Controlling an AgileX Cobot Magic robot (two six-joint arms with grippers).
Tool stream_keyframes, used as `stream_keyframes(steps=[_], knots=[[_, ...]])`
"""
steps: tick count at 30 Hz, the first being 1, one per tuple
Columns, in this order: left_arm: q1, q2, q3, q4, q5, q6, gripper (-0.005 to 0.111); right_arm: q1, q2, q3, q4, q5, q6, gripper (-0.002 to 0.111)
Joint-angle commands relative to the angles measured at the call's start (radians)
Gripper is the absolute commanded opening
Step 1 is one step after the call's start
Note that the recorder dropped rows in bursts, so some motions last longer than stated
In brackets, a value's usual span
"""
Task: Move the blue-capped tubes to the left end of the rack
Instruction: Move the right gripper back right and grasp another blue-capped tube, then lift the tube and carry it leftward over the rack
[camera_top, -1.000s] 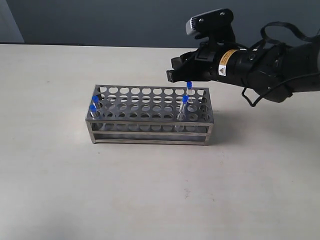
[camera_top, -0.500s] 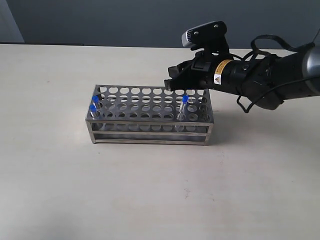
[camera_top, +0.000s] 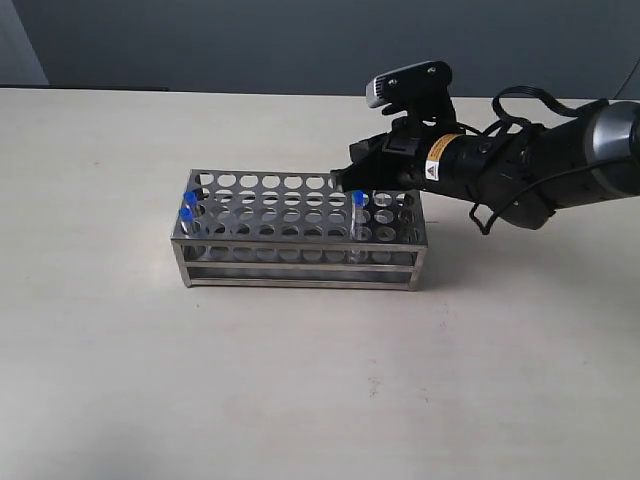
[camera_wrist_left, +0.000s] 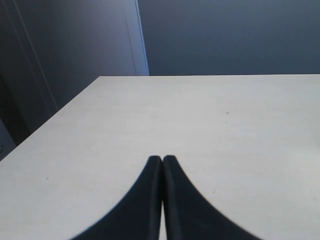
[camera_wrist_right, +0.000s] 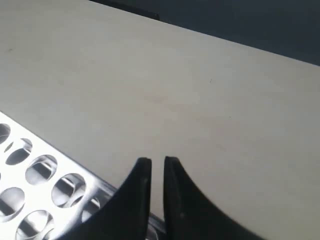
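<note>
The steel rack (camera_top: 300, 262) stands mid-table. Two blue-capped tubes (camera_top: 188, 205) sit in holes at its left end. A third tube (camera_top: 356, 215) stands upright near the right end. The fourth tube is hidden. My right gripper (camera_top: 342, 181) lies low over the rack's back right part, right where that tube stood. In the right wrist view its tips (camera_wrist_right: 154, 162) reach past the rack's back edge (camera_wrist_right: 107, 188) with a narrow gap and nothing showing between them. Over bare table, my left gripper (camera_wrist_left: 162, 159) is shut and empty.
Most holes of the rack's top plate (camera_top: 290, 205) hold nothing. The right arm (camera_top: 540, 165) and its cables hang over the table to the right of the rack. The table's far edge (camera_wrist_left: 200, 76) meets a dark wall.
The right gripper has come down and a little to the left onto the rack's back row, covering the tube there. The leaning tube near the right end now stands upright.
</note>
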Motion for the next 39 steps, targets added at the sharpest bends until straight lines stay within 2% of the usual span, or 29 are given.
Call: stream_keyframes(steps=[1,19,27,33,39], knots=[[0.001,-0.004,0.005,0.004,-0.012,-0.004,0.000,-0.003,0.008,0.003,-0.011,0.028,-0.011,0.000],[0.001,-0.004,0.005,0.004,-0.012,-0.004,0.000,-0.003,-0.156,0.003,-0.023,0.054,-0.013,-0.001],[0.001,-0.004,0.005,0.004,-0.012,-0.004,0.000,0.008,-0.248,0.003,-0.085,0.052,-0.013,-0.001],[0.001,-0.004,0.005,0.004,-0.012,-0.004,0.000,0.090,-0.254,-0.021,-0.087,0.046,-0.013,-0.001],[0.001,-0.004,0.005,0.004,-0.012,-0.004,0.000,0.178,-0.221,-0.118,-0.090,0.054,-0.011,-0.001]])
